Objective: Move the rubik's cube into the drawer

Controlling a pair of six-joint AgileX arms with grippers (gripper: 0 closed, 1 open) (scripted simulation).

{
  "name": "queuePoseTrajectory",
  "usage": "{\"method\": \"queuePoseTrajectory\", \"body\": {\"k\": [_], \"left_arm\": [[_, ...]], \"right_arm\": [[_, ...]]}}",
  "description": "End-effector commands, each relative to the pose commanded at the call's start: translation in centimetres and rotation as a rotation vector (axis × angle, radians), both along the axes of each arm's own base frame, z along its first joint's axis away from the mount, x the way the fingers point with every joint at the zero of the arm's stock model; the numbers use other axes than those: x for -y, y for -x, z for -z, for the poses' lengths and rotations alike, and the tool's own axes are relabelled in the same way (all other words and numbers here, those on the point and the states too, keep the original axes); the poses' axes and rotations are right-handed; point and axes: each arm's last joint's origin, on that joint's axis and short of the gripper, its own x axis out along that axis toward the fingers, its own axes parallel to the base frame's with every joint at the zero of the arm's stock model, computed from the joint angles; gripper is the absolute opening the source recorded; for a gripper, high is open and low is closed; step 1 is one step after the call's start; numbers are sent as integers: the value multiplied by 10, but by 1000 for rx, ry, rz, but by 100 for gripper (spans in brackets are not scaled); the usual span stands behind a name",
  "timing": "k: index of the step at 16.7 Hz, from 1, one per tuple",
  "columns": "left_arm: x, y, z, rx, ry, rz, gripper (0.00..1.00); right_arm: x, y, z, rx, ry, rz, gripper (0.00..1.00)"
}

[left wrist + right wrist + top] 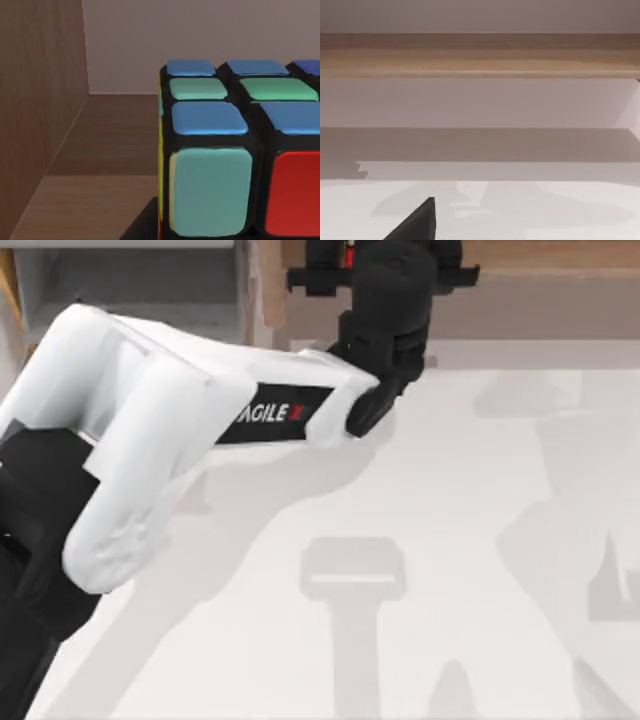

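Now, left gripper (385,270) at the table's (400,540) far edge
Rubik's cube (235,150) sits close before it on wood; its grip cannot be told

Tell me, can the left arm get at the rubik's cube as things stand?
Probably yes. The left gripper is stretched to the table's far edge by the wooden shelf, and the rubik's cube sits right in front of its wrist camera on the wood with nothing between them. Whether it already grips the cube isn't visible.
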Motion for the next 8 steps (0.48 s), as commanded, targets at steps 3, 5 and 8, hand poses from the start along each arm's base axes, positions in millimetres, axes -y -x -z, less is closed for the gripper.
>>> {"method": "queuePoseTrajectory", "body": {"k": [3,5,8], "left_arm": [[0,0,0,0,0,0,17],[0,0,0,0,0,0,2],[0,0,0,0,0,0,0]], "right_arm": [[0,0,0,0,0,0,100],[0,0,0,0,0,0,100],[0,0,0,0,0,0,100]]}}
